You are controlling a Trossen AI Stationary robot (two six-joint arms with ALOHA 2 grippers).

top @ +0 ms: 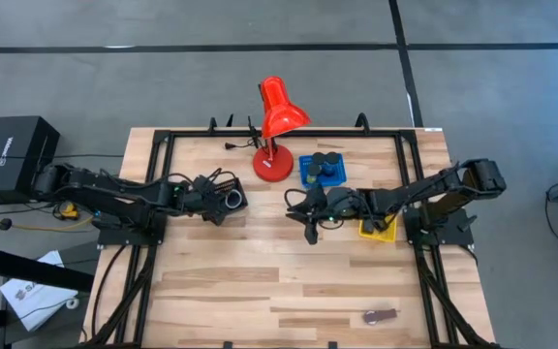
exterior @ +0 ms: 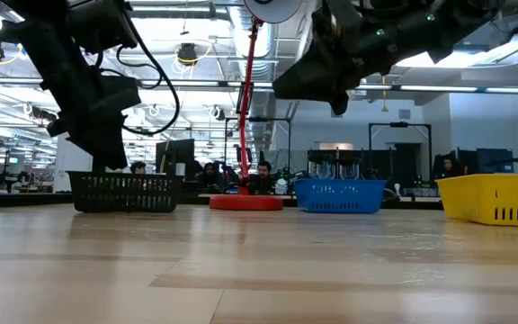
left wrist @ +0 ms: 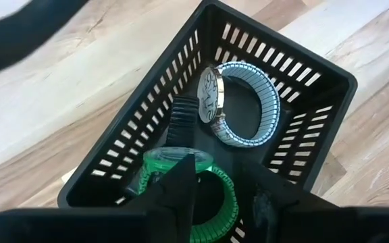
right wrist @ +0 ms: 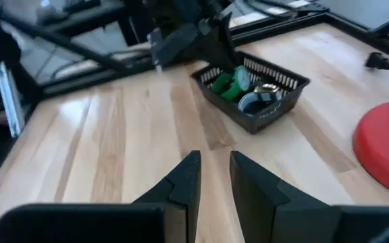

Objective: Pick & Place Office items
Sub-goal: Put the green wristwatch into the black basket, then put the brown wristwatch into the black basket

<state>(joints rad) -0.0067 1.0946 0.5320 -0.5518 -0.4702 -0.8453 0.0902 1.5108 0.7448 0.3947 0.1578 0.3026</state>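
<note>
A black slotted basket (top: 232, 199) (left wrist: 181, 101) stands on the table left of centre. In it lie a silver-faced wristwatch with a stretch band (left wrist: 238, 101), a green ring-shaped watch (left wrist: 211, 192) and a black ribbed strap (left wrist: 181, 121). My left gripper (left wrist: 221, 182) (top: 219, 197) hovers open just over the basket, its fingers on either side of the green watch. My right gripper (right wrist: 215, 165) (top: 308, 223) hangs above bare table at mid-table, open by a narrow gap and holding nothing. A maroon oblong (top: 381, 315) lies flat near the table's near edge.
A tall red desk lamp (top: 277, 126) stands on its round base at the far middle. A blue tray (top: 310, 174) holding jars with black lids (top: 325, 165) sits to the lamp's right. A yellow tray (top: 376, 231) lies under my right arm. Bare wood spreads across the near half.
</note>
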